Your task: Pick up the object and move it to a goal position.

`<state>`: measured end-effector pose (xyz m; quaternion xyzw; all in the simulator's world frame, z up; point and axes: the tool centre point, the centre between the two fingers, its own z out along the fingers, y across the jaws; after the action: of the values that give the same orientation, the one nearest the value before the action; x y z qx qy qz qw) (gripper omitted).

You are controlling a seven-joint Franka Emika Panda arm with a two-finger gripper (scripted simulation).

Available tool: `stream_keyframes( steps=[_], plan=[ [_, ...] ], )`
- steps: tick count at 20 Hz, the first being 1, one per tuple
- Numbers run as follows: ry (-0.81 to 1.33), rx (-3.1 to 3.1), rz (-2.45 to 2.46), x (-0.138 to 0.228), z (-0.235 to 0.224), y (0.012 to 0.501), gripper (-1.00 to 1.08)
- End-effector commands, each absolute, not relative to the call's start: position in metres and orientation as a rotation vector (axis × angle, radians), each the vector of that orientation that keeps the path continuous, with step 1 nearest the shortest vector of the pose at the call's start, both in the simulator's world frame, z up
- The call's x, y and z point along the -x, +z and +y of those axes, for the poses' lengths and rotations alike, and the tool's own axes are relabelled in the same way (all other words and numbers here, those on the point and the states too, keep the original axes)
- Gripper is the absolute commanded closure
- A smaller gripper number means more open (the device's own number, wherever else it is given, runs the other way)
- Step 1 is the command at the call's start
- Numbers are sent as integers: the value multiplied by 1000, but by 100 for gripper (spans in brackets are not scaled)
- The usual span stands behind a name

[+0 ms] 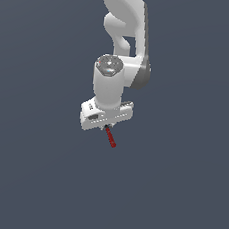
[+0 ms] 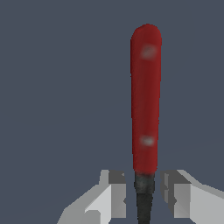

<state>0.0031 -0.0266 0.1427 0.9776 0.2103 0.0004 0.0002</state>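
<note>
The object is a thin tool with a red handle point(image 1: 112, 138) and a black front part. In the exterior view it sticks out from under my gripper point(image 1: 106, 127), slanting toward the view's lower right. In the wrist view the red handle point(image 2: 145, 100) runs straight away from the gripper point(image 2: 143, 180). The black shaft point(image 2: 144, 192) sits between the two grey fingers point(image 2: 114, 188), which stand close on either side of it. The tip is out of view past the wrist view's bottom edge. No goal marker shows.
The white arm point(image 1: 123, 32) reaches down from the top of the exterior view. A plain dark grey-blue surface point(image 1: 30, 167) fills the rest of both views.
</note>
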Motion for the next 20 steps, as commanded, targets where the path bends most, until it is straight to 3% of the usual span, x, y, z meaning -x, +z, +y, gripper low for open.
stream_keyframes(
  steps=[1, 20],
  plan=[
    [1, -3071, 660, 9, -28, 162, 108],
    [1, -3072, 659, 80, -36, 281, 108]
  ],
)
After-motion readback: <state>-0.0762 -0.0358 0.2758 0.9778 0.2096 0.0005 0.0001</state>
